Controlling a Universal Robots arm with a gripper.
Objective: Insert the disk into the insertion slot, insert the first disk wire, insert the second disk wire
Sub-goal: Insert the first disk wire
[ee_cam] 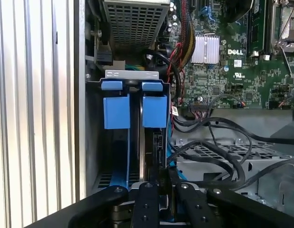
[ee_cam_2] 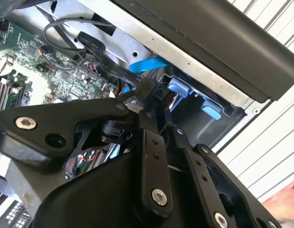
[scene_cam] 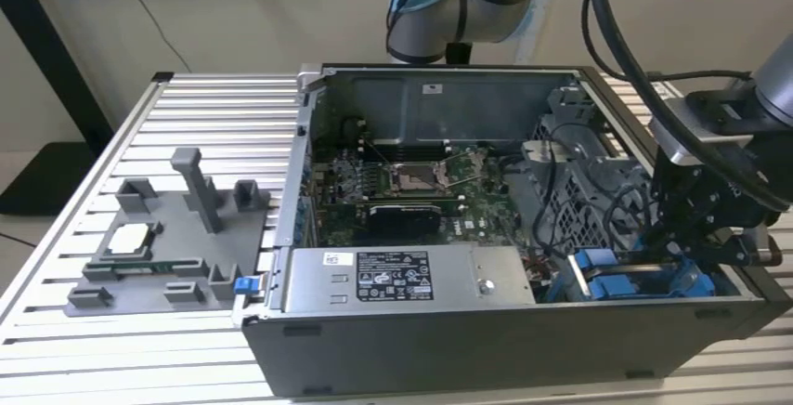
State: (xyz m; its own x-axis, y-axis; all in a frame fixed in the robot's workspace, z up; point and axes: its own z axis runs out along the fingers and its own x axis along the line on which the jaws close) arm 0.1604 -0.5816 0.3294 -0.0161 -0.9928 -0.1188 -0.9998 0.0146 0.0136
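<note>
Black-fingered, the claw (ee_cam_2: 155,108) is drawn almost closed. In the second wrist view its two fingers (ee_cam_2: 149,142) pinch the small black plug of a disk wire (ee_cam_2: 148,88) between their tips. The wire's dark lead loops away from the plug over the green motherboard (ee_cam_2: 52,61). A bright blue cable (ee_cam_2: 147,64) runs just beyond the plug.

In the exterior view the claw (scene_cam: 692,267) reaches down into the corner of the open computer case (scene_cam: 496,349), at the end of the insertion slot (scene_cam: 644,286).

The disk (ee_cam: 155,142) sits in the insertion slot (ee_cam: 93,142) directly ahead of the fingertips in the first wrist view, where the claw (ee_cam: 161,178) is right at its near end. The disk stands on edge, with only its thin dark side in sight. Its long axis runs straight away from the claw along the case wall. The far end, topped by a blue tab (ee_cam: 154,110), points at the power supply (scene_cam: 396,280). A second blue tab (ee_cam: 116,111) sits beside the first, over the neighbouring bay. Whether the plug already touches the disk's end, I cannot tell.

Loose black cables (ee_cam: 218,142) lie to one side of the claw over a perforated grey cage (ee_cam: 223,156). The case rests on a ribbed aluminium bench (scene_cam: 186,98), and a grey parts fixture (scene_cam: 174,238) stands well apart from the claw, on the far side of the case.
</note>
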